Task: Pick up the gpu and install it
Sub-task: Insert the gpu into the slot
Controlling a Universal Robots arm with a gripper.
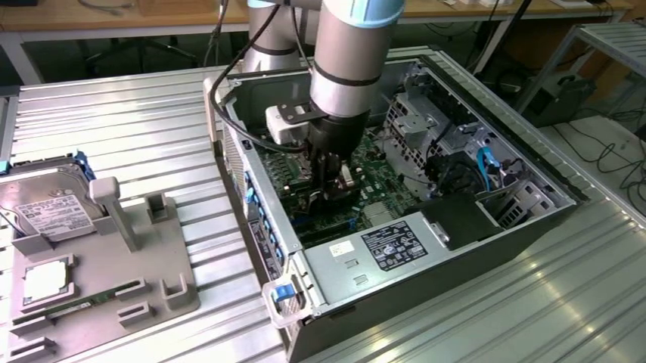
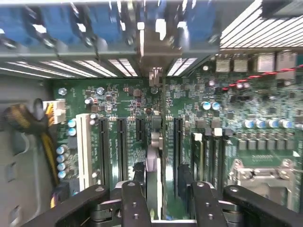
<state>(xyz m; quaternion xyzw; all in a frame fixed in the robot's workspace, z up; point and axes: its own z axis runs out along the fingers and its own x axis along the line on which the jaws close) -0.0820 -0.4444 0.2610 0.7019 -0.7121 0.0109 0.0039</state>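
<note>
Gripper (image 2: 161, 189) straddles gpu (image 2: 154, 161), seemingly seated on mobo (image 2: 118, 101).

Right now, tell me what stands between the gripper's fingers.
The gpu, edge-on and upright on the motherboard, stands between the open gripper's fingers; the wrist view shows it.

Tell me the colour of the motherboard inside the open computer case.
Green, with black expansion slots; the motherboard shows best in the wrist view.
</note>
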